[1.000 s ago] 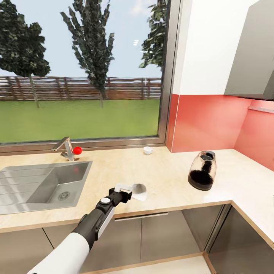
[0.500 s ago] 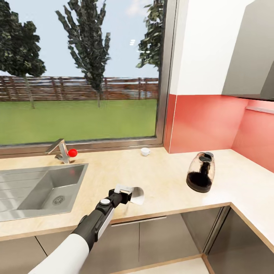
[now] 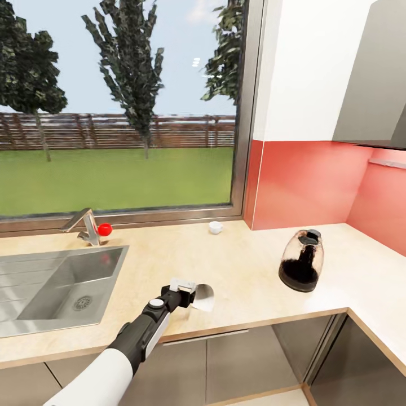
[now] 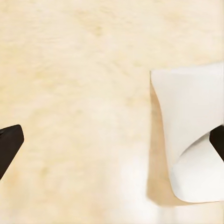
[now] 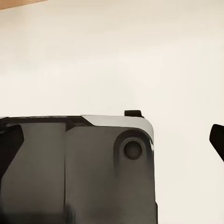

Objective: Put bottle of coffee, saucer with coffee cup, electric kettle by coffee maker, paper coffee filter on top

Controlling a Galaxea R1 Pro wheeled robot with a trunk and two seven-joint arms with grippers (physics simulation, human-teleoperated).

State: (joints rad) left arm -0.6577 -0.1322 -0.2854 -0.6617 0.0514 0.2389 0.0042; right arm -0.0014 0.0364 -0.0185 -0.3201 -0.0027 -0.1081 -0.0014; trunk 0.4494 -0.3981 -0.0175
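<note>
From the head view, your left pincer [image 3: 190, 293] sits low over the surface [image 3: 248, 270] at its front edge, touching the paper coffee filter [image 3: 205, 297]; the electric kettle [image 3: 301, 267] stands well apart to the right, the coffee cup [image 3: 215, 226] by the window. Judged from here, center the filter between the fingers before closing, gently, since thin paper will buckle.

In the left wrist view, the fingers are apart, one tip touching the filter, a curled white cone lying on the beige wood.

In the right wrist view, the right pincer [image 5: 116, 135] is spread open, empty, over a dark part of the robot.
</note>
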